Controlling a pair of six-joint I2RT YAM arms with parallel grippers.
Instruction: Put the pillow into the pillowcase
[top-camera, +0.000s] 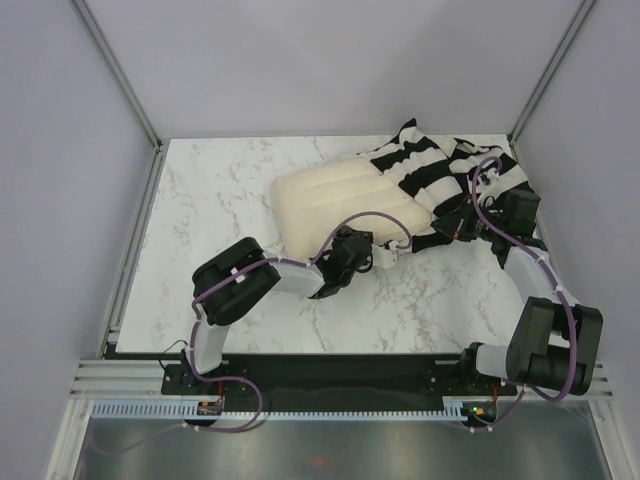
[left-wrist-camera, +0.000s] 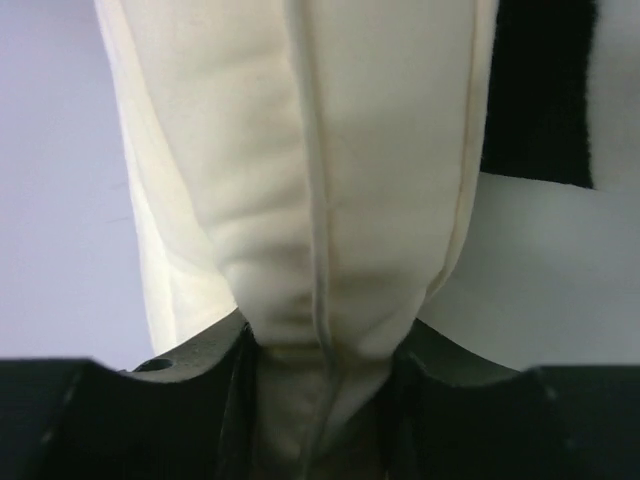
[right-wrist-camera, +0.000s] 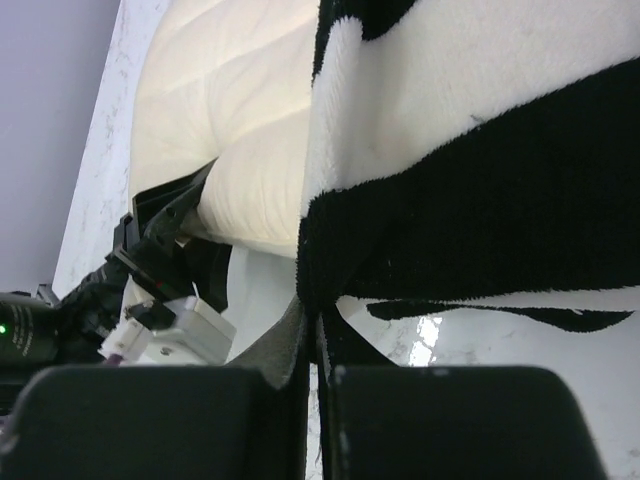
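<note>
Top external: cream pillow (top-camera: 330, 200) beside striped pillowcase (top-camera: 425, 165); left jaws pinch pillow, right jaws pinch pillowcase.

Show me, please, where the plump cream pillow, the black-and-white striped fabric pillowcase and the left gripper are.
cream pillow (top-camera: 335, 195): top external view, bare quilted top.
striped pillowcase (top-camera: 425, 175): top external view, striped fold beside pillow.
left gripper (left-wrist-camera: 320, 385): left wrist view, between its fingertips.

A white marble counter (top-camera: 230, 200) with grey veins sits under even light. Plain pale walls (top-camera: 330, 60) enclose three sides, metal posts (top-camera: 116, 72) at the back corners.
</note>
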